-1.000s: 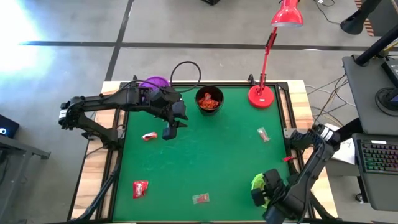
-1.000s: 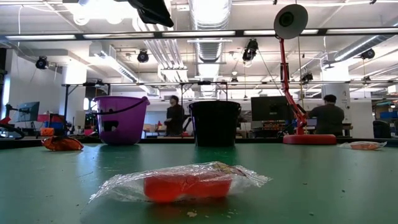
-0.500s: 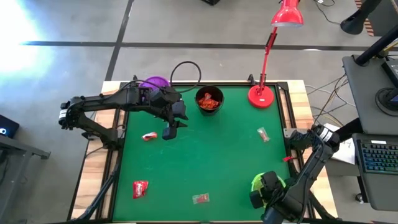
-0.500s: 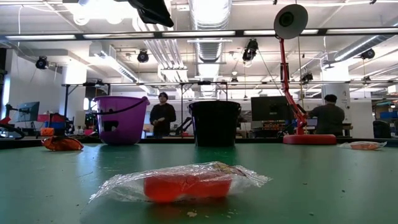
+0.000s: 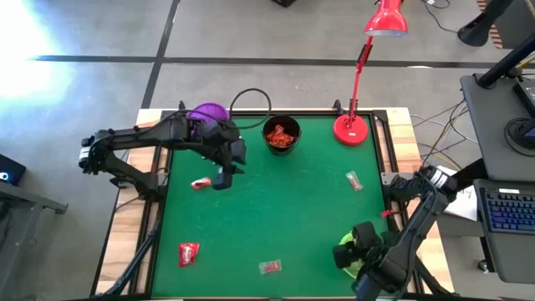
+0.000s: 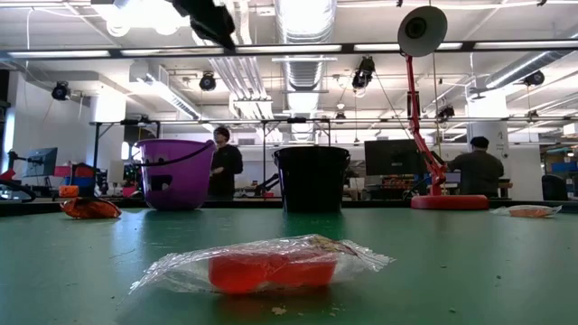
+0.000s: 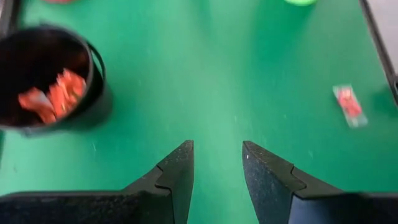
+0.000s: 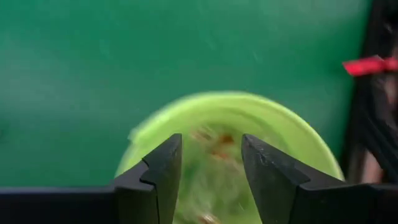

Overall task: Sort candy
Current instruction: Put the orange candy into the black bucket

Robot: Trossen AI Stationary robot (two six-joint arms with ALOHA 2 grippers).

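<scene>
My right gripper (image 8: pixel 211 158) stands open just above the green cup (image 5: pixel 349 246) at the table's near right; greenish wrapped candy (image 8: pixel 214 186) lies inside the cup. My left gripper (image 7: pixel 217 165) hangs open and empty above the table at the far left, near the black cup (image 5: pixel 282 135), which holds red candy (image 7: pixel 53 96). The purple cup (image 5: pixel 207 111) stands at the far left edge. Loose candy lies flat on the table: an orange piece (image 5: pixel 201 183) beside my left gripper, a red one (image 5: pixel 189 253), a clear-wrapped red one (image 6: pixel 262 266) and one at the right (image 5: pixel 355 181).
A red desk lamp stands on its base (image 5: pixel 352 130) at the far right of the table. A black frame (image 5: pixel 389 180) edges the green mat. The mat's middle (image 5: pixel 284 209) is bare. People stand in the room beyond the table.
My left gripper has shifted a little toward the table's left edge. My right gripper has stayed over the green cup, moving only slightly. A person in the room behind has walked a little leftward between the cups.
</scene>
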